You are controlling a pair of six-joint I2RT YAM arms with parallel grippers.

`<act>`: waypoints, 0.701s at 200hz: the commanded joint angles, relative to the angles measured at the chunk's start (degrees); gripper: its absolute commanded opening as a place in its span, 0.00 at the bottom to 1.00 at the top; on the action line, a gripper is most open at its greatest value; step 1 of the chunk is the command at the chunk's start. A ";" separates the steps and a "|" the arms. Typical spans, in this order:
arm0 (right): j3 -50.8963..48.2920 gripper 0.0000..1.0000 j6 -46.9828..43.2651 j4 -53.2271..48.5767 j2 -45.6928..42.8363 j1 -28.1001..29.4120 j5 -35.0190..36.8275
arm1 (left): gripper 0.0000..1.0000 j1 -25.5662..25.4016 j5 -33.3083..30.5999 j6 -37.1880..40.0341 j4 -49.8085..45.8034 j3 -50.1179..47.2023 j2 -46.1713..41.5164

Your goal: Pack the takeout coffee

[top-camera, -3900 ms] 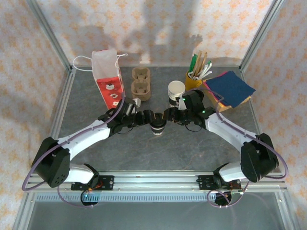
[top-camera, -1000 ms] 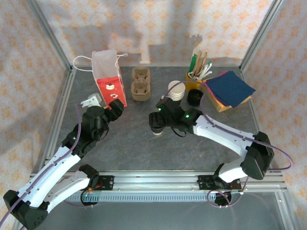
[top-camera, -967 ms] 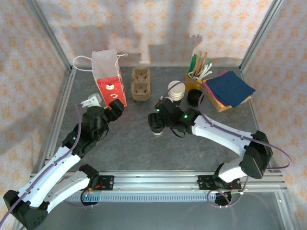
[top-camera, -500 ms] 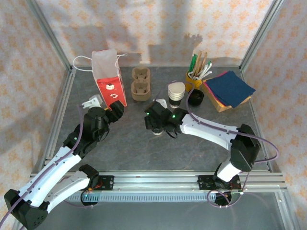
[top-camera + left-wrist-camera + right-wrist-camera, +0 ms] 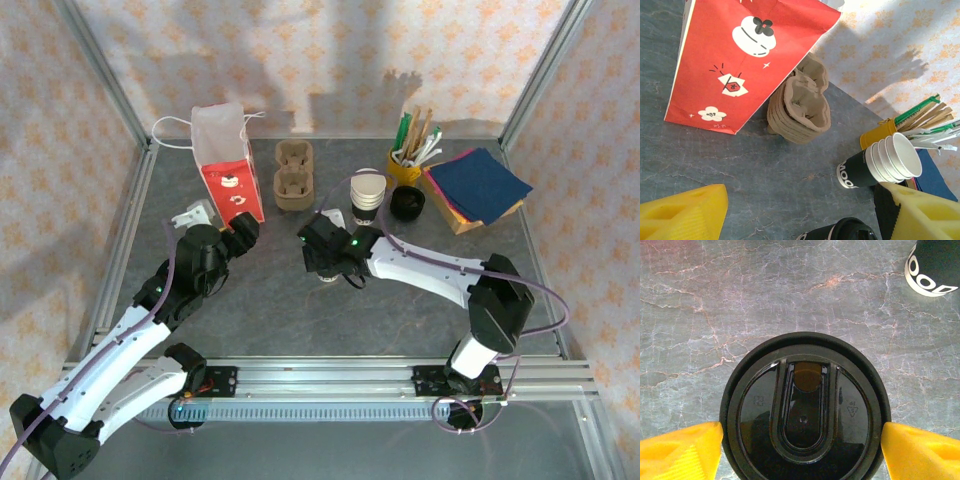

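The takeout coffee [image 5: 802,420], with a black lid, stands upright mid-bench [image 5: 300,320]. The right end effector [image 5: 801,447] is above it, spread wide on both sides of the lid; I cannot tell if it touches. A stack of cups [image 5: 367,197] stands just far-right of it. The left end effector [image 5: 800,215] is wide and empty, facing the red bag [image 5: 740,55] and the brown carrier [image 5: 800,107].

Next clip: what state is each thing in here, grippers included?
Red paper bag: upright, mouth open.
Black-lidded paper coffee cup: upright, lid on.
Stack of white paper cups: nested, no lid.
Brown moulded-cardboard carrier: wells empty.
Yellow cup of stirrers: upright, filled.
Left gripper: jaws open, holding nothing.
Right gripper: jaws astride the lidded cup, grip unclear.
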 commanded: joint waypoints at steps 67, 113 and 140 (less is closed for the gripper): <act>3.13 0.79 -1.26 -1.89 2.29 0.30 0.00 | 0.79 0.71 1.34 -0.67 1.38 -0.90 0.76; 5.04 0.77 -1.29 -3.68 3.88 0.33 0.63 | 0.79 0.83 1.96 -0.58 1.80 -1.11 1.22; 5.89 0.77 -1.29 -4.43 5.27 0.24 0.78 | 0.79 0.94 2.35 -0.30 2.11 -1.16 1.45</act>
